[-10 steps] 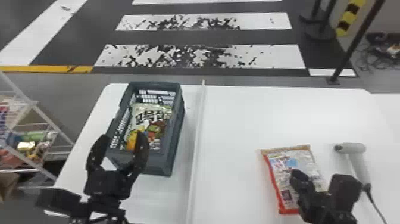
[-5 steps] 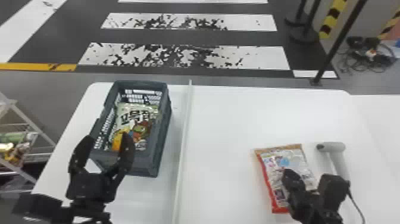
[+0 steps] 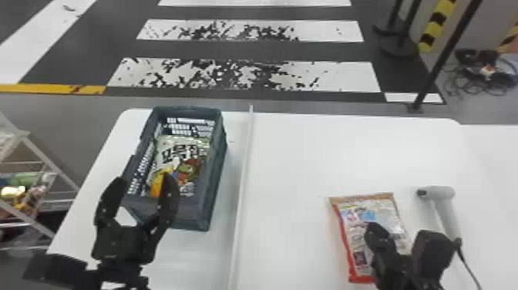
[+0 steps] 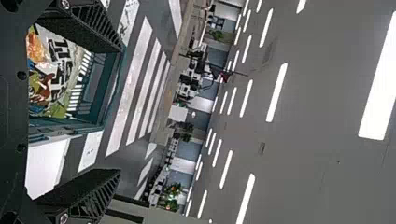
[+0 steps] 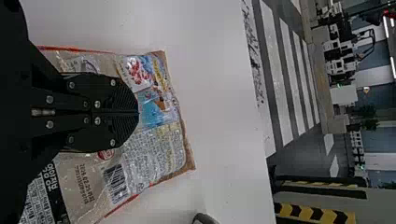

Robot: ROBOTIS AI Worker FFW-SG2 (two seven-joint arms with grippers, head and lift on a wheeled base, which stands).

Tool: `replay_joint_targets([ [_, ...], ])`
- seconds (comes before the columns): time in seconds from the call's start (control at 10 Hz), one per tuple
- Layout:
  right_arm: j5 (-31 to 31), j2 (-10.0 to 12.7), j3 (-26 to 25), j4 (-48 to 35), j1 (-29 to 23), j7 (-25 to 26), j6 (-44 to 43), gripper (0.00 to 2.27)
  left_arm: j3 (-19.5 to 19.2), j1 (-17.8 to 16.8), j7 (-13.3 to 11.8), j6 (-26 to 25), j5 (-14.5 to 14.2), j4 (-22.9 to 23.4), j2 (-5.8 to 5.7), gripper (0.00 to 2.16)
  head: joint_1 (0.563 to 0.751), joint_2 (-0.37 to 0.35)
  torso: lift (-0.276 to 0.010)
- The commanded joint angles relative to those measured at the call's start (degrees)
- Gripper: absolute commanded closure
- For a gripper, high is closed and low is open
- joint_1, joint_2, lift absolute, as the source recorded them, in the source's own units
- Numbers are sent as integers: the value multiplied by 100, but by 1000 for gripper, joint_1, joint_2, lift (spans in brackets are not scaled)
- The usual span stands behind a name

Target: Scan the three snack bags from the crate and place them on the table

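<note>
Your left gripper [image 3: 143,179]: fingers spread by the near end of the crate [image 3: 169,210], presumably to admit the pale bag [image 3: 181,148] inside | Your right gripper [image 5: 137,113]: fingers closed together over the red-edged bag [image 3: 356,216], flat on the table [image 3: 308,154], likely set beside the scanner [image 3: 439,193] for easy scanning.

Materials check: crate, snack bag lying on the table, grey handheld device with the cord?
Crate: likely rigid moulded plastic, dull dark grey; slotted walls.
Snack bag on the table: thin printed film, glossy; wrinkles and glints. Foil layer or not, can't tell.
Handheld device: probably hard plastic, smooth and fairly matte; evenly coloured rounded shell, but painted metal isn't ruled out.
</note>
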State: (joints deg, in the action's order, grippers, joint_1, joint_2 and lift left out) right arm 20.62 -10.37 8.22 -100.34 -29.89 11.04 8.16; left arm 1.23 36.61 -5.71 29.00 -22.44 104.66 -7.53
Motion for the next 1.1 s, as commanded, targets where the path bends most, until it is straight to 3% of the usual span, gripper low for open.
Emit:
replay_joint_targets([
  [0.0,-58,0,-4,-442,-175,74,-29,1291,9,-14,0,4,-6,-7,-3,76,695,63,-37],
  [0.2,-172,-18,-127,-644,-166,118,6,414,27,-40,0,4,-6,-7,-11,76,695,65,-37],
  [0.3,-357,-27,-250,-706,-105,118,147,174,18,-58,0,4,-6,-7,-29,76,695,60,-37],
  [0.5,-559,-176,-523,-855,-70,56,446,113,-17,-102,18,4,-6,-33,-64,76,695,24,-37],
  [0.8,-964,-281,-927,-873,-61,-612,938,103,-52,-207,35,4,20,-148,-108,76,695,-11,-37],
  [1.0,-990,-308,-1199,-715,1,-700,1079,117,-61,-269,44,57,20,-271,-126,76,695,-40,-37],
])
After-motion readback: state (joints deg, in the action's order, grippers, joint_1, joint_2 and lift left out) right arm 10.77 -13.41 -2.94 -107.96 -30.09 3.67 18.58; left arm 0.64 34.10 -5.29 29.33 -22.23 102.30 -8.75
